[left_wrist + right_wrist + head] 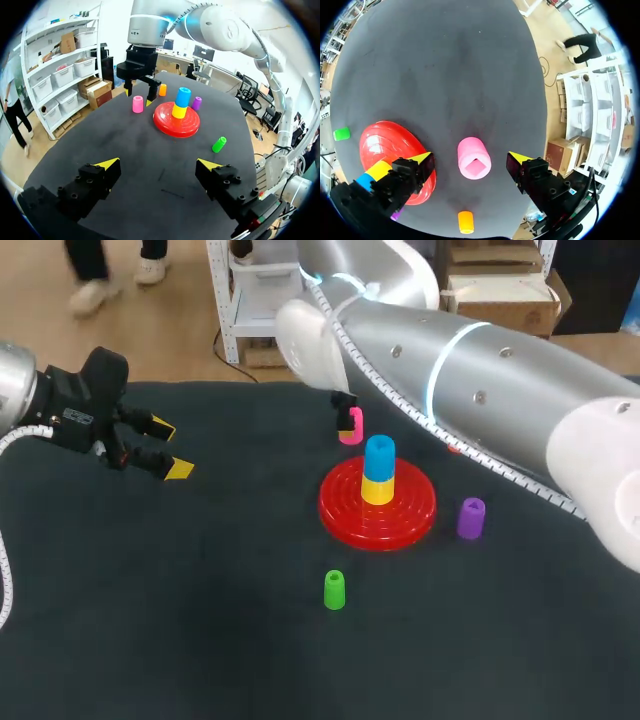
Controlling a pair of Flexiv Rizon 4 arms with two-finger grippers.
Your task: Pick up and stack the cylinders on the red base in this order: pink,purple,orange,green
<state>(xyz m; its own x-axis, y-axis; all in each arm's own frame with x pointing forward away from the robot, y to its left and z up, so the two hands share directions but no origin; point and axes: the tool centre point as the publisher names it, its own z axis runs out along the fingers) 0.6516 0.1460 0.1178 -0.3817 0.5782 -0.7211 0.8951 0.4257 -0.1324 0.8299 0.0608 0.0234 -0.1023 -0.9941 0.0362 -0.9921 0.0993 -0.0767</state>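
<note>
Right hand (470, 159): fingers apart, poised over the pink cylinder (474, 159), one tip on each side and neither touching. Likely lined up for a straight-down grasp, since pink goes first. Pink stands upright on the table (445, 60), square hole up, just beside the red base (380, 137). The base centre holds a yellow-and-blue stack (378, 470); none of the four is stacked yet. Orange cylinder (465, 221) near pink; purple cylinder (471, 517) and green cylinder (334, 590) stand apart from the base. Left hand (157, 165): fingers apart, empty, parked well away, probably to keep clear.
</note>
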